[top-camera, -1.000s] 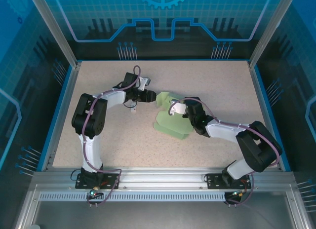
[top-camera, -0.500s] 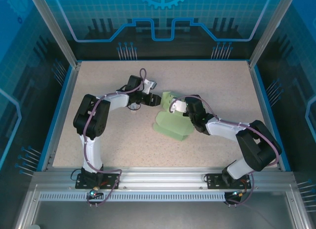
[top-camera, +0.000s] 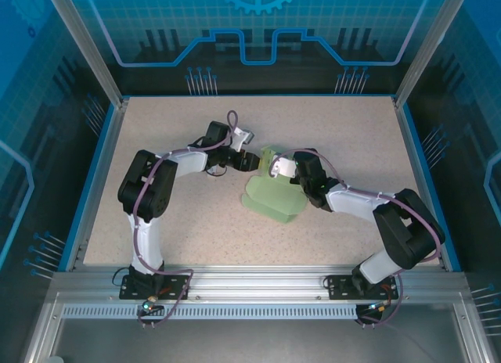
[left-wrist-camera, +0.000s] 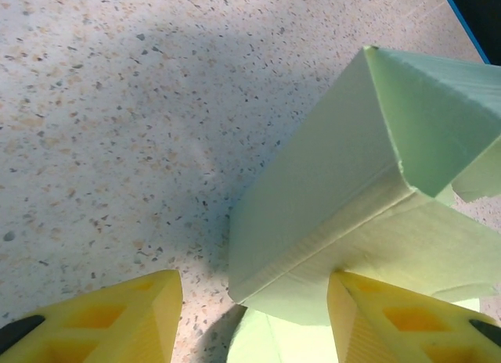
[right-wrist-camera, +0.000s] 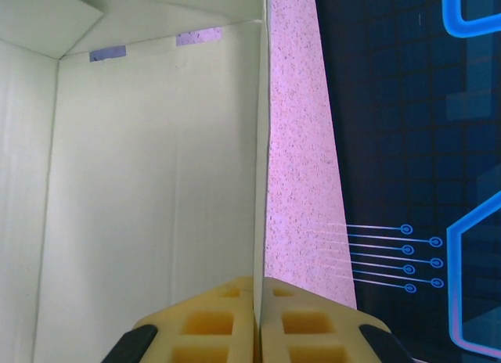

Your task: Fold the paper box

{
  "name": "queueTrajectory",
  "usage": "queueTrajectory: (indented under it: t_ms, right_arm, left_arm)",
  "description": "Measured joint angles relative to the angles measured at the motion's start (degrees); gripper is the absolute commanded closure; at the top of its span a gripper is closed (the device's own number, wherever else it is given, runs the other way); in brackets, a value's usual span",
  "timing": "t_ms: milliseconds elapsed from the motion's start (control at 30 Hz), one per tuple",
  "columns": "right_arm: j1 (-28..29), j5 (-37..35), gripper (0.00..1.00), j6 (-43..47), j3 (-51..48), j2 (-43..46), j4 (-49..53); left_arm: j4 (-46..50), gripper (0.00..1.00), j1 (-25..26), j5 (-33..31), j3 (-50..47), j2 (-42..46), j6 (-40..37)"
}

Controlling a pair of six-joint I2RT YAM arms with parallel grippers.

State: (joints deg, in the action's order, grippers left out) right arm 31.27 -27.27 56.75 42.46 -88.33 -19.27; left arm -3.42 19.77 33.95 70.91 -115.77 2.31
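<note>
Right fingers (right-wrist-camera: 309, 325) pinch the paper box (right-wrist-camera: 149, 191) wall; left fingers (left-wrist-camera: 117, 316) gape at its corner.

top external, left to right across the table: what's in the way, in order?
left arm's elbow → left gripper → paper box → right arm's elbow

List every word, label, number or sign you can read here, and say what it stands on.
No readable text in any view.
The paper box is plain mint card with no print.
The blue wall panels carry a gear emblem and circuit lines, no letters or digits.
</note>
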Motion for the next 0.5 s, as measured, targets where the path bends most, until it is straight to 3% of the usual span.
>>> queueTrajectory:
  t_ms: [500]
  right_arm:
    - [-1.33, 2.27, 0.92, -1.53, 1.18, -0.09, 2.54]
  left_arm:
    - [-4.61, 0.46, 0.87, 1.92, -0.37, 0.0, -1.01]
